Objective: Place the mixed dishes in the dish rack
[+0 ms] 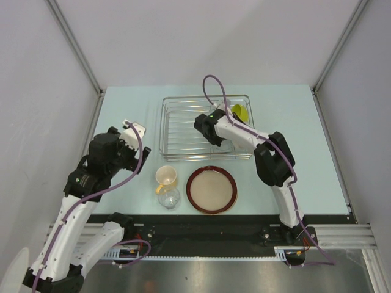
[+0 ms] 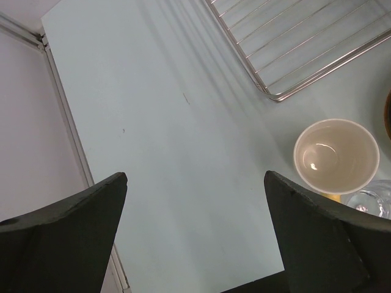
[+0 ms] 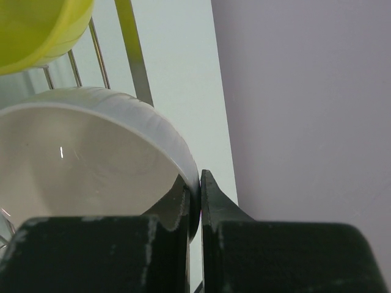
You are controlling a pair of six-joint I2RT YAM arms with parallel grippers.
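The right gripper (image 3: 199, 186) clenches the round white bowl (image 3: 91, 152) by its rim over the silver wire dish rack (image 3: 135, 61), with the small lime-green bowl (image 3: 36, 30) at eleven o'clock; the left gripper (image 2: 195, 177) gapes empty.

Silver wire dish rack (image 1: 177, 131) sits mid-bench. Small lime-green bowl (image 1: 239, 112) leans tilted in its 2 o'clock corner. The white bowl (image 3: 79, 159) is just beside it, rim pinched in the right gripper (image 3: 200, 183) jaws. At the rack's 6 o'clock the dark red-brown round dish (image 1: 211, 189) lies flat. At 7 o'clock the cream-yellow mug (image 1: 166, 176) stands upright, with the small clear glass (image 1: 169, 198) just beside it at its 6.
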